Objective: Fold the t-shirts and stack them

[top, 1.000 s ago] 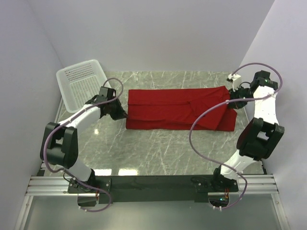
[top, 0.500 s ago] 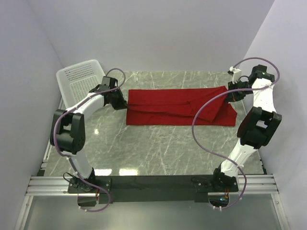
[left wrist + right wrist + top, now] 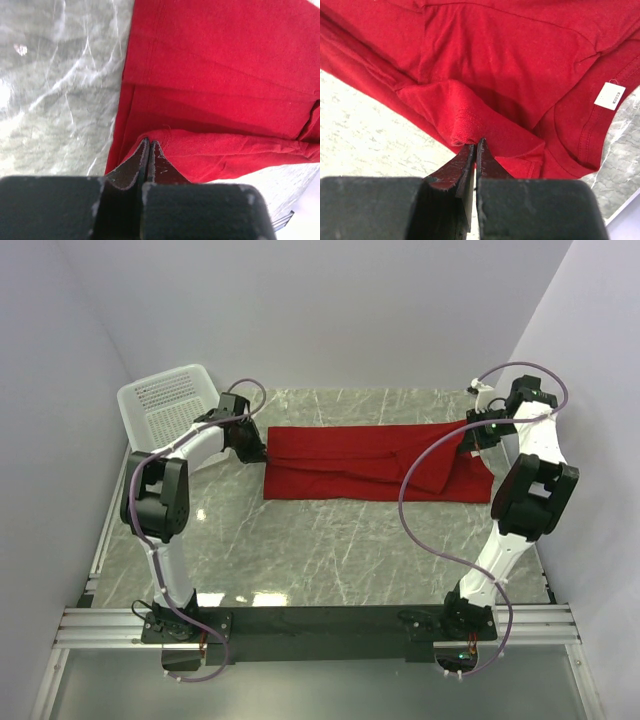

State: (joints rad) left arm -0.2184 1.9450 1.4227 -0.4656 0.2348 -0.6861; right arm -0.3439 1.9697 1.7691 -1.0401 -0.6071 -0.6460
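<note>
A red t-shirt (image 3: 370, 462) lies folded lengthwise into a long band across the far half of the table. My left gripper (image 3: 258, 448) is at its left end, shut on a lifted edge of the red t-shirt (image 3: 210, 145). My right gripper (image 3: 472, 436) is at its right end, shut on a bunched fold of the red t-shirt (image 3: 470, 120). A small white neck label (image 3: 609, 96) shows by the collar in the right wrist view. Both held edges sit toward the far side of the shirt.
A white plastic mesh basket (image 3: 170, 410) stands at the far left corner, close behind the left arm. The marble table (image 3: 330, 550) extends toward the arm bases. White walls close in on the left, back and right.
Both grippers have carried the near long edge of the shirt away from the bases toward the far edge, narrowing the red band. Both arms now reach further back.
</note>
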